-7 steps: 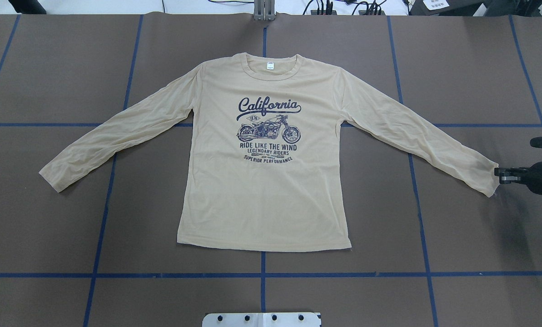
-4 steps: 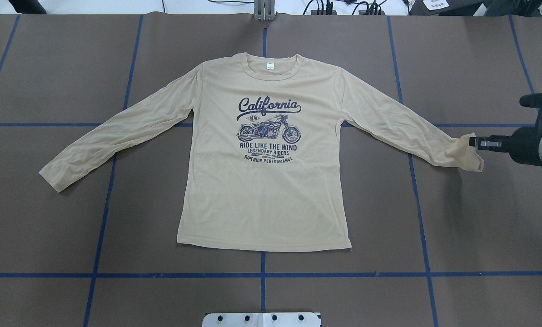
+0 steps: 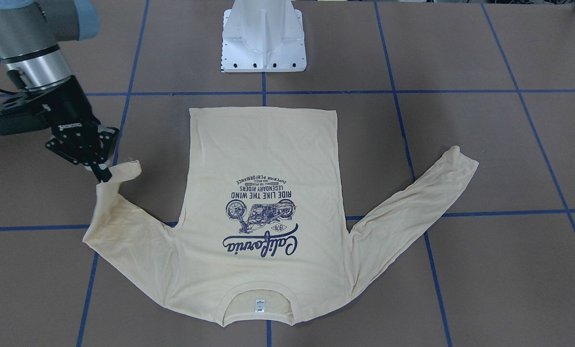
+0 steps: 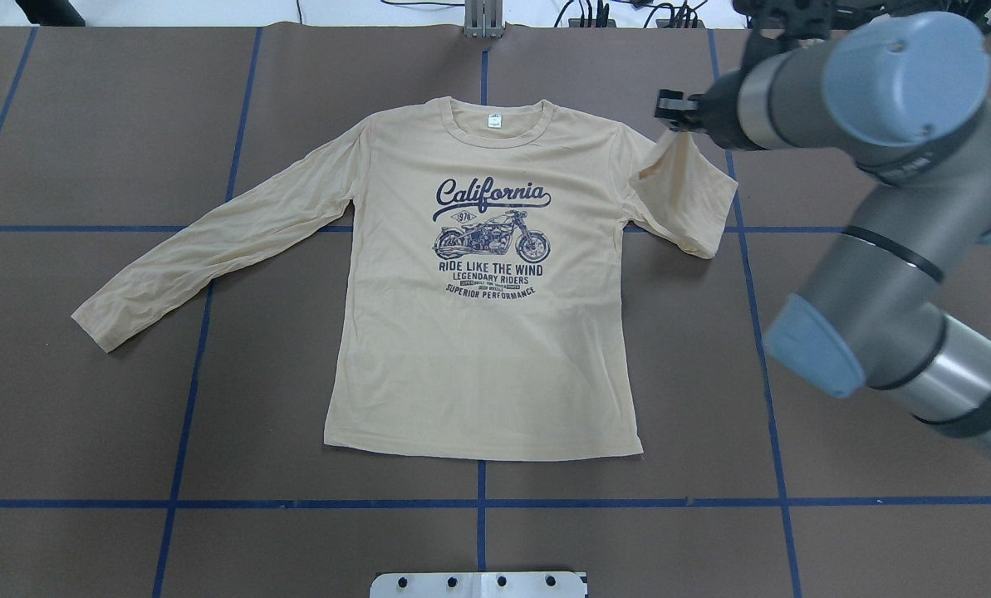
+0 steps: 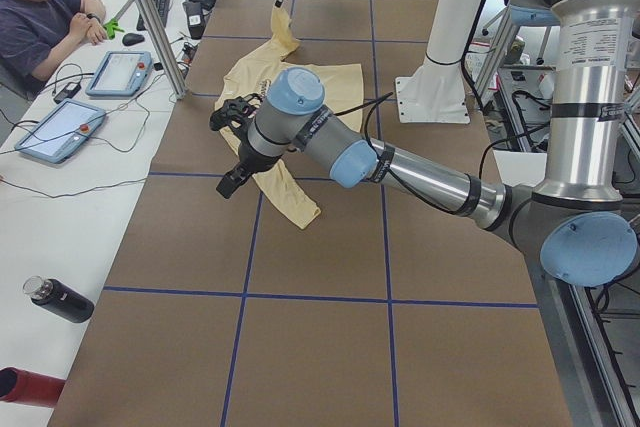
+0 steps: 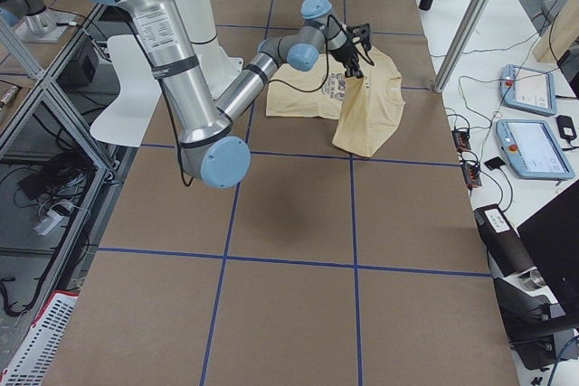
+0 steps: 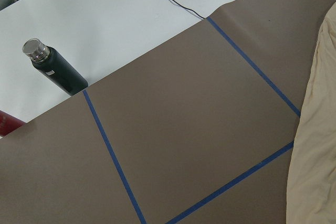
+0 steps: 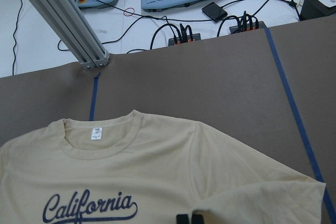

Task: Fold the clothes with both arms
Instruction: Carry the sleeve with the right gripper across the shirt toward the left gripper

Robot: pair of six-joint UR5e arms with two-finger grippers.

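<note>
While the right gripper is clamped on the cuff of the T-shirt, raised above the shoulder at 1 o'clock of the print, the fold would likely go best with the cuff carried low toward 9 o'clock, so that the sleeve settles flat across the chest without dragging the body. The shirt lies face up mid-desk, collar at 12 o'clock and close to the far edge. Bare desk surrounds it otherwise. Whether the left gripper is apart or together cannot be told.
</note>
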